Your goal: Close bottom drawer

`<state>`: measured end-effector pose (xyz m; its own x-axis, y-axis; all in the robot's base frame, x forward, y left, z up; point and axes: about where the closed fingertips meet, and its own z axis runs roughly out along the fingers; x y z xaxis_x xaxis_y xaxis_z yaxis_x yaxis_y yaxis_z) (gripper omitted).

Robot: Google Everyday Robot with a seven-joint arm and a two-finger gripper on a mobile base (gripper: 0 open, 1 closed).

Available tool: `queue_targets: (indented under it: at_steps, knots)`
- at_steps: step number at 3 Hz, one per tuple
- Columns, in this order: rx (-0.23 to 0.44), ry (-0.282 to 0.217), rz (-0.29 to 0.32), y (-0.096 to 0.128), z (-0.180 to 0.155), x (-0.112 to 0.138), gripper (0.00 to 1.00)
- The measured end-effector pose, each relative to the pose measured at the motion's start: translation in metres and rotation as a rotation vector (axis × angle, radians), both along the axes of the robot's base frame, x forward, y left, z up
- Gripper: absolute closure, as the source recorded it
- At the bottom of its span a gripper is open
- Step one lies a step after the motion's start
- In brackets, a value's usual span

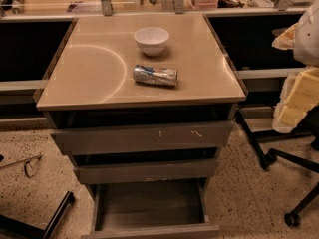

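The bottom drawer (pixel 149 205) is the lowest and narrowest of three grey-brown drawers in the cabinet at the middle of the camera view. It stands pulled out toward me, showing its flat grey floor and thin side walls. Its low plain front (pixel 149 231) lies at the bottom edge of the view. Above it are the mid-width drawer front (pixel 144 172) and the widest drawer front (pixel 142 137) with pale scratch marks; both stick out a little. My gripper is in view at the right edge.
On the tan cabinet top (pixel 89 78) stand a white bowl (pixel 151 39) and a crushed can (pixel 155 75) lying on its side. An office chair with a black wheeled base (pixel 279 158) stands right. A black bar (pixel 57 213) lies left on the speckled floor.
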<state>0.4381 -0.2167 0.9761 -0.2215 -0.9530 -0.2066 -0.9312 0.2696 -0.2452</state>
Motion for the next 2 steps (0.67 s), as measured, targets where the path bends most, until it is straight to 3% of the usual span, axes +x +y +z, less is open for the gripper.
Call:
queue_targets:
  at_steps: [2]
  knots:
    - [0.005,-0.004,-0.012,0.004,-0.014,-0.005,0.0]
